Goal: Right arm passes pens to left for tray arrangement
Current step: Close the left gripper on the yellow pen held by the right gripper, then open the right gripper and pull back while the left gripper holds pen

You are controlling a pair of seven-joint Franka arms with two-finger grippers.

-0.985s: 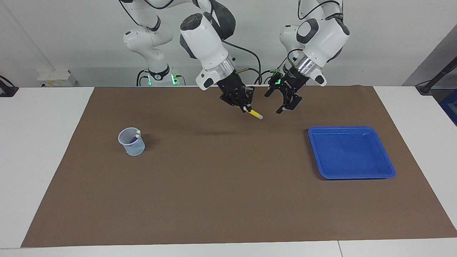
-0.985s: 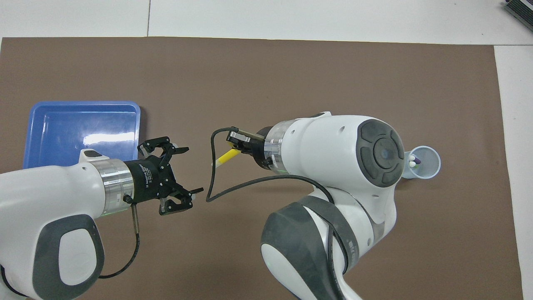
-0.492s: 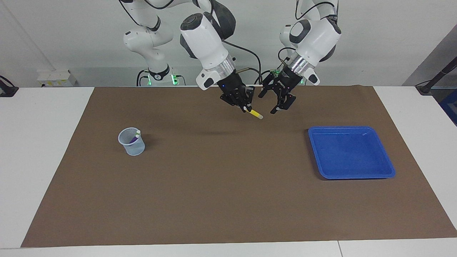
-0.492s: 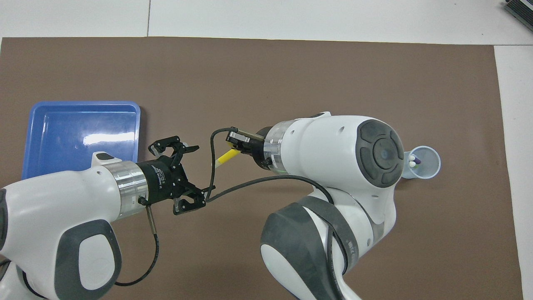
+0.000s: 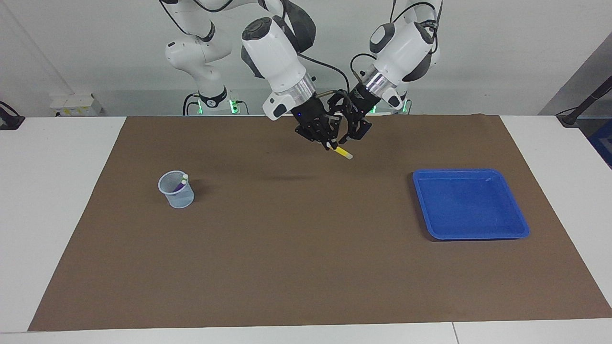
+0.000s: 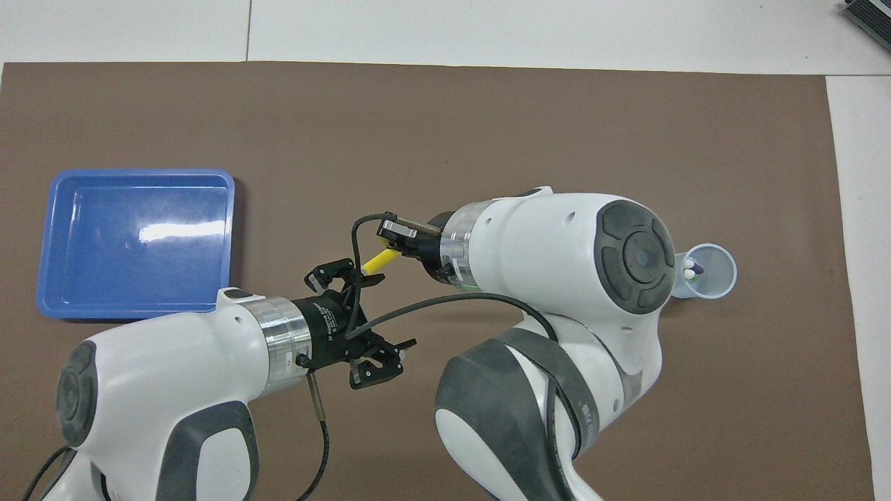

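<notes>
My right gripper (image 5: 329,141) is shut on the yellow pen (image 5: 342,152) and holds it slanted above the mat's middle, pale end free. In the overhead view the pen (image 6: 381,260) sticks out of the right gripper (image 6: 402,245). My left gripper (image 5: 350,127) is open, close beside the right gripper and the pen's free end, not closed on it; it also shows in the overhead view (image 6: 393,311). The blue tray (image 5: 471,205) lies empty toward the left arm's end (image 6: 136,236). A purple pen (image 5: 180,184) stands in the cup; the green pen is hidden.
A small pale-blue mesh cup (image 5: 177,191) stands on the brown mat toward the right arm's end, also in the overhead view (image 6: 708,273), with two whitish pen ends showing. The right arm's cable (image 6: 418,306) loops between the two grippers.
My left gripper has swung from beside the tray toward the right gripper and now sits open next to the yellow pen. The right gripper and pen have stayed still.
</notes>
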